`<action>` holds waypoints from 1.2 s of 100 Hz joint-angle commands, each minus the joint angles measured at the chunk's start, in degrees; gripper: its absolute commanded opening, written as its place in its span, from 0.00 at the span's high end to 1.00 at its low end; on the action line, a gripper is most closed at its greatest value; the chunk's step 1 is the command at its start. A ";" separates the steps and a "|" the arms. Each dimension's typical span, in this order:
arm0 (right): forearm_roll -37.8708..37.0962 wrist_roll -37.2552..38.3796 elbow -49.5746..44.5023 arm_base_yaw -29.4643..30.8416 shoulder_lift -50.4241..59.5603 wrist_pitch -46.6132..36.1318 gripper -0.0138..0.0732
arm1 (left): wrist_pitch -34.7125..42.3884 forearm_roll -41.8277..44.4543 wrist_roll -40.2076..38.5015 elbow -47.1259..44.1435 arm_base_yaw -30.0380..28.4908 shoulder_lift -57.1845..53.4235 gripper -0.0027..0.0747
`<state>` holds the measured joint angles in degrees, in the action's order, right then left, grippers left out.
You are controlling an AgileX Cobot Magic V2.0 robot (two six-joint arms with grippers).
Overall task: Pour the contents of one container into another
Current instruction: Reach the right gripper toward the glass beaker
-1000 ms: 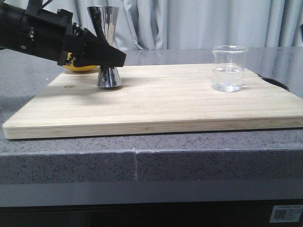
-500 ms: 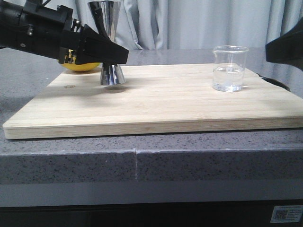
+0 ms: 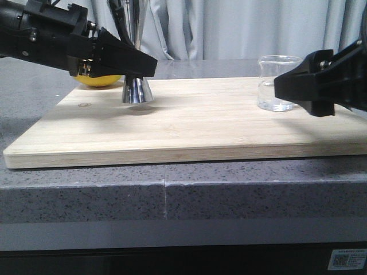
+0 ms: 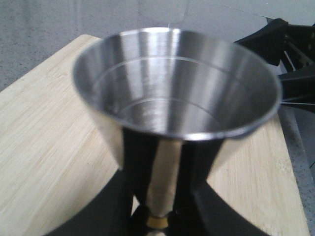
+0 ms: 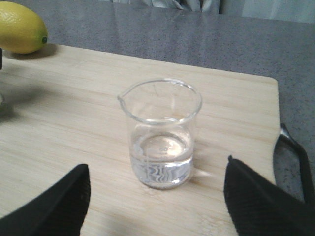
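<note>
The steel jigger (image 3: 136, 89) hangs just above the left end of the wooden board (image 3: 189, 126), upright, with my left gripper (image 3: 137, 64) shut on its waist. In the left wrist view its open cup (image 4: 174, 93) fills the picture, and my left gripper (image 4: 158, 219) clamps the narrow neck by the gold band. The clear glass beaker (image 3: 278, 64) stands on the board's right end with clear liquid in its lower part. My right gripper (image 3: 284, 87) is in front of it, covering part of it. In the right wrist view the beaker (image 5: 160, 132) stands just beyond my open right gripper (image 5: 156, 169), untouched.
A yellow lemon (image 3: 100, 80) lies behind the left gripper at the board's far left corner, also seen as the lemon (image 5: 22, 27) in the right wrist view. A dark curved object (image 5: 295, 157) sits off the board's right edge. Grey counter and curtains surround the board.
The right gripper has come in from the right edge to a spot in front of the beaker. The left gripper has raised the jigger slightly off the board.
</note>
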<state>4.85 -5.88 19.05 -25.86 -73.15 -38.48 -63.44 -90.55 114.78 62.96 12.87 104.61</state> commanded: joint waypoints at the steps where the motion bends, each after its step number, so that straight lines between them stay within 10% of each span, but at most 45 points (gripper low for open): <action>1: -0.33 -0.02 1.41 -0.02 -0.43 -7.41 0.25 | -3.91 -3.61 -0.15 1.61 0.55 -3.35 0.92; 120: -0.36 1.02 3.16 -0.02 -10.85 -19.37 0.25 | -5.63 -3.61 -0.15 1.61 0.55 -4.00 0.92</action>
<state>4.85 -4.83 20.12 -25.86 -85.09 -53.27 -65.12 -90.29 114.78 62.99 12.87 103.81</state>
